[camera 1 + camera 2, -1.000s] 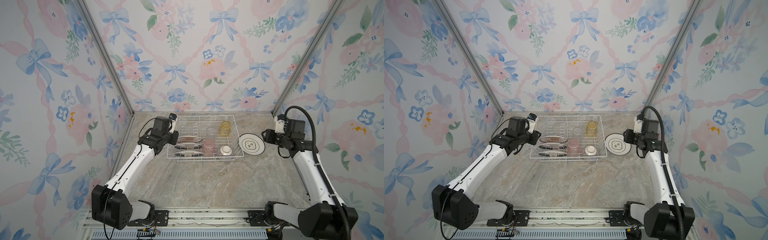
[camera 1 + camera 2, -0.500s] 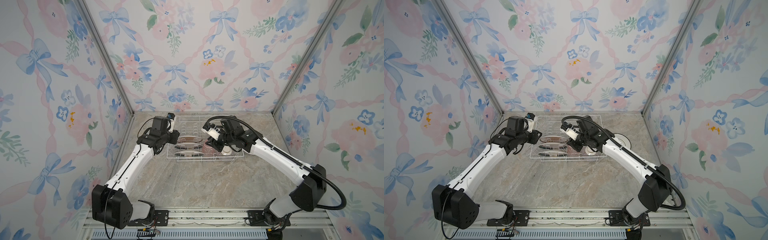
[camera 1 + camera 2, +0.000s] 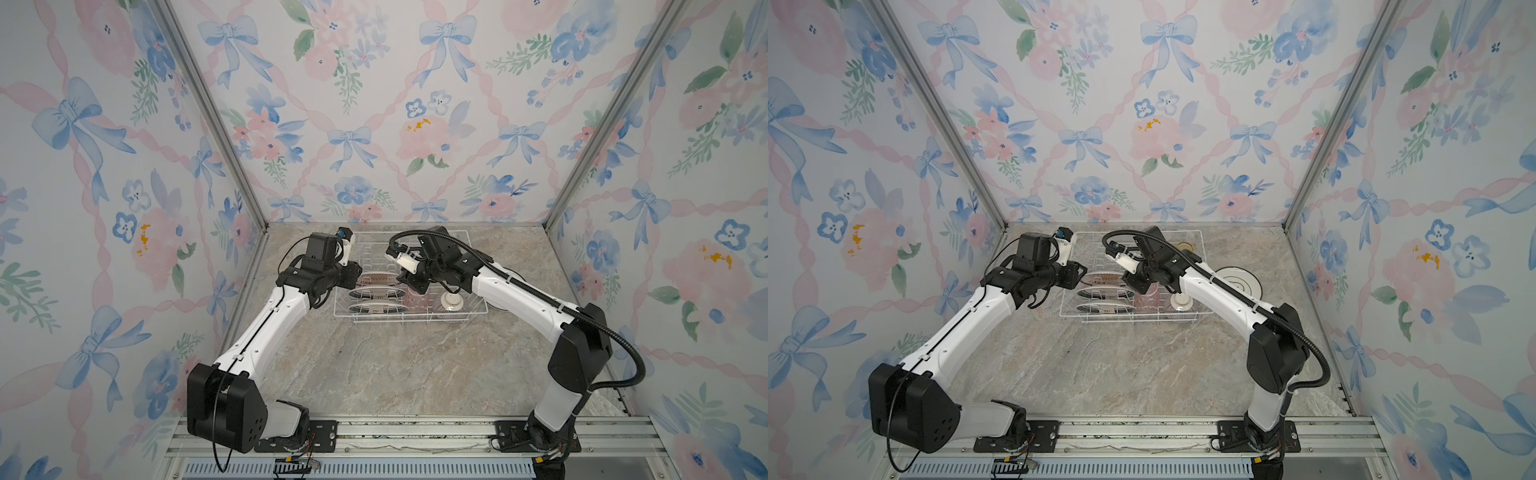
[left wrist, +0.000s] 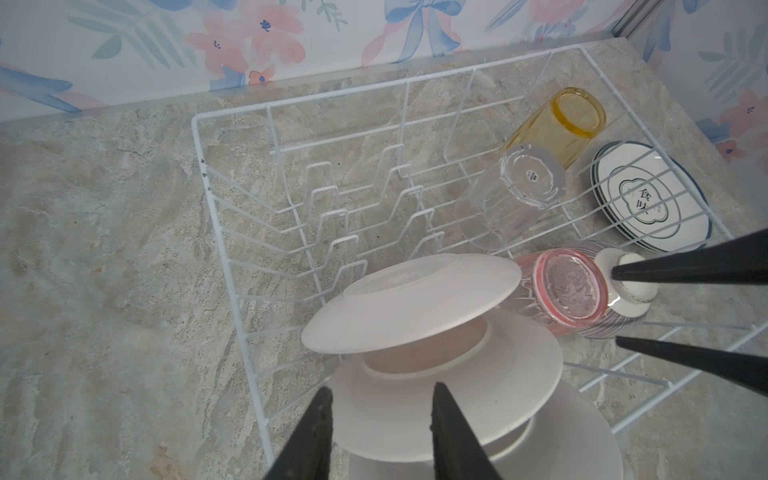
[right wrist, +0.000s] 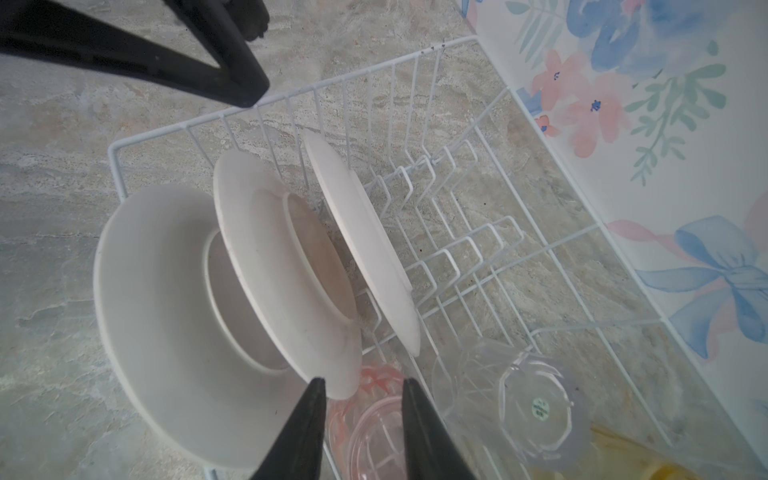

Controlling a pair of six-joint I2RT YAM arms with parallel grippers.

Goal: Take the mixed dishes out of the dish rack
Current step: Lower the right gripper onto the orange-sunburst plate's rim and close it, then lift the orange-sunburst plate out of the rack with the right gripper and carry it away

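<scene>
The white wire dish rack [image 3: 415, 319] [image 4: 332, 93] holds three white plates upright in its prongs [image 3: 376, 293] [image 5: 270, 249]. Beside them stand upside down a pink tumbler [image 4: 569, 291] [image 5: 374, 432], a clear tumbler [image 4: 511, 195], a yellow tumbler [image 4: 569, 120] and a striped bowl [image 3: 451, 301]. My left gripper [image 4: 382, 390] hangs open at the rack's left end, its fingers in front of the middle plate's back. My right gripper [image 5: 363, 380] [image 4: 617, 307] is open over the pink tumbler, one fingertip close to the middle plate's rim. Neither holds anything.
A short stack of dark-rimmed plates [image 3: 1239, 278] [image 4: 648, 199] lies flat on the marble table just right of the rack. The rack's far prong rows [image 4: 332, 195] stand bare. Papered walls close in the back and both sides.
My right arm has swung from beside the plates on the table at the right to over the middle of the rack, with its jaws narrower. The left arm has barely shifted.
</scene>
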